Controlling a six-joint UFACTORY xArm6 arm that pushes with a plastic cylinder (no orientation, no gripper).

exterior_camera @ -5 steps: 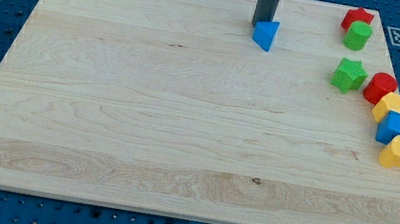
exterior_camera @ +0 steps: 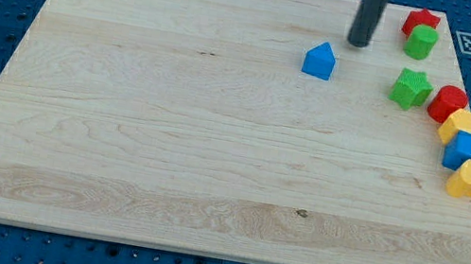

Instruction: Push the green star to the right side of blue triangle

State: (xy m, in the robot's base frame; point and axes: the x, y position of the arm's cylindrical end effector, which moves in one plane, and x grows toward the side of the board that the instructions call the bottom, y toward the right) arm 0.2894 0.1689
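Camera view: my tip (exterior_camera: pixel 358 44) between blue triangle (exterior_camera: pixel 320 61) and green star (exterior_camera: pixel 410 88), touching neither.

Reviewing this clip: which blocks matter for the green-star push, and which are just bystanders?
Job: green star; blue triangle; my tip, between them toward the view's top.

Bystanders: red star; green block; red block; two yellow blocks; blue block.

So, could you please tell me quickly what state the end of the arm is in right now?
My tip: a bare rod with nothing to open or close, touching no block, up and right of the blue triangle, left of the green star.
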